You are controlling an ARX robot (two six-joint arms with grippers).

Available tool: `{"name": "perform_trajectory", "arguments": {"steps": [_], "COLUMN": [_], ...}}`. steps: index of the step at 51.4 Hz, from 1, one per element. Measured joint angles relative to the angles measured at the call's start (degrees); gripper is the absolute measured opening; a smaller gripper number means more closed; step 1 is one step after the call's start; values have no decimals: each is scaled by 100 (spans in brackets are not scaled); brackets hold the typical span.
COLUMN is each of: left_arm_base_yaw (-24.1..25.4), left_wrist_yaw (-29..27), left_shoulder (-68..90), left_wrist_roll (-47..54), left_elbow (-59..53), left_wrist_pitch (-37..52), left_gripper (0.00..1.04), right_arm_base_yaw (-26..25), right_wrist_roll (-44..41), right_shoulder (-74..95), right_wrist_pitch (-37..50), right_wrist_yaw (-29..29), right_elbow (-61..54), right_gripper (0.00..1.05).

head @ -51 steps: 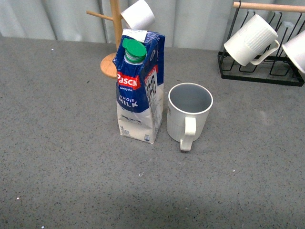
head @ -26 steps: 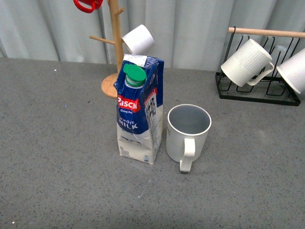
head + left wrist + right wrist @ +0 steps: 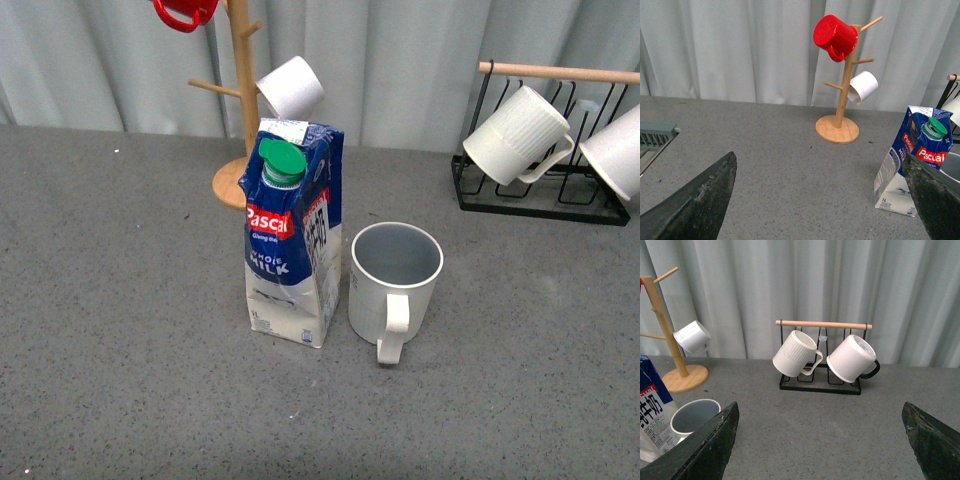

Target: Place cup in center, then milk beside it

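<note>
1. Front view: the milk carton (image 3: 292, 235) stands upright on the grey tabletop (image 3: 120, 300), the smooth white cup (image 3: 394, 280) just beside it, handle toward the camera.
2. Behind them — a wooden mug tree (image 3: 243, 90) and a black rack (image 3: 540, 190) holding mugs.
3. Left wrist view: left gripper (image 3: 810, 200) fingers spread wide, nothing between them.
4. Right wrist view: right gripper (image 3: 820, 440) likewise wide apart — empty.

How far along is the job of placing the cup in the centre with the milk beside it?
Both steps look done: the smooth white ceramic mug stands upright mid-table, and the blue-and-white milk carton stands close beside it. Nothing is in hand: the left gripper and right gripper are open and hold nothing. Nothing seems left.
</note>
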Motion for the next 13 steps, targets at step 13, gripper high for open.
{"name": "perform_trajectory", "arguments": {"steps": [13], "left_arm_base_yaw": [0], "left_wrist_yaw": [0], "left_shoulder": [0], "left_wrist_roll": [0], "left_elbow": [0], "left_wrist_pitch": [0], "left_gripper": [98], "right_arm_base_yaw": [0], "right_wrist_roll": [0], "right_shoulder": [0], "right_wrist_pitch": [0], "right_wrist_yaw": [0], "right_elbow": [0], "right_gripper": [95]}}
